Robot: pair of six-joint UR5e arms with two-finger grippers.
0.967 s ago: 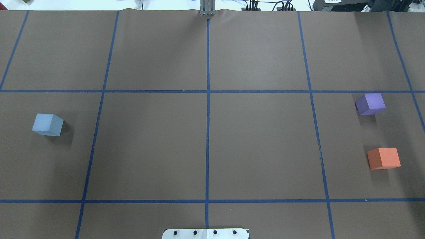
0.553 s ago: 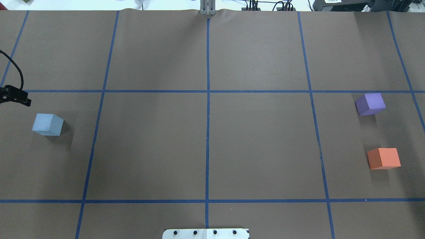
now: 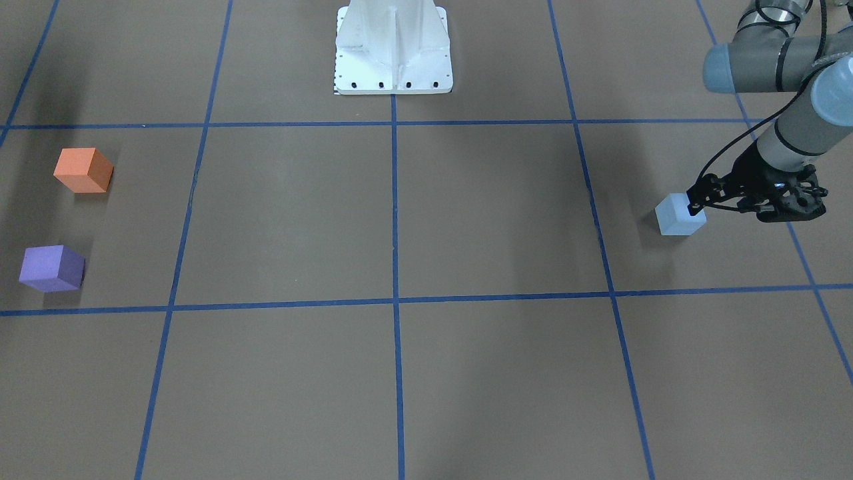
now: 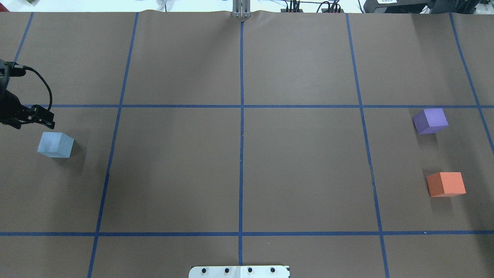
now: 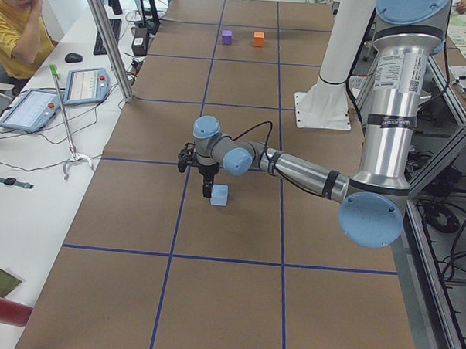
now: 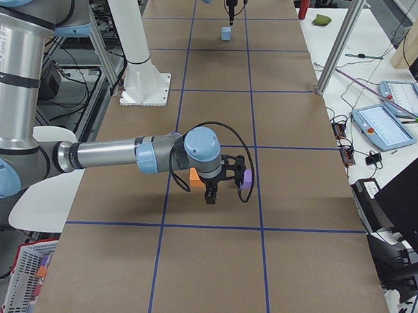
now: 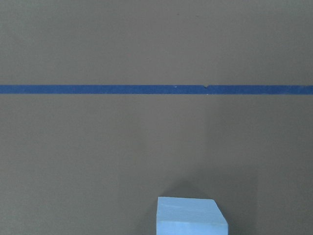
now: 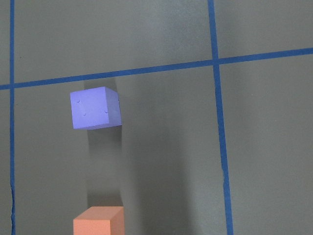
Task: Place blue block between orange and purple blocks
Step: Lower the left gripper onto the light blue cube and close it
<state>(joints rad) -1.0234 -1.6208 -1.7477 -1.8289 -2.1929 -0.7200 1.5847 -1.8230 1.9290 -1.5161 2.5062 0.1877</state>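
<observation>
- At the left edge of the overhead view, the left gripper point(image 4: 45, 117) has slid in from off-frame. It now hangs just up-left of the blue block point(image 4: 55, 144), and its fingers are spread wide.
- The blue block hasn't budged, so the pick is still ahead.
- At far right, the purple block point(image 4: 430, 121) and orange block point(image 4: 446, 184) sit unmoved, with a gap between them.
- The right gripper point(image 6: 212, 195) hovers over them in the side view, open and empty.

Worktop point(image 4: 173, 173) is showing flat brown, w/ blue tape lines point(image 4: 241, 154) gridding it. Blue block point(image 4: 56, 144) is reading pale sky-blue. Purple block point(image 4: 430, 121) is showing violet, orange block point(image 4: 446, 184) coral. L arm point(image 3: 793, 137) is showing grey w/ pale-blue joint caps; base plate point(image 3: 393, 60) white.
</observation>
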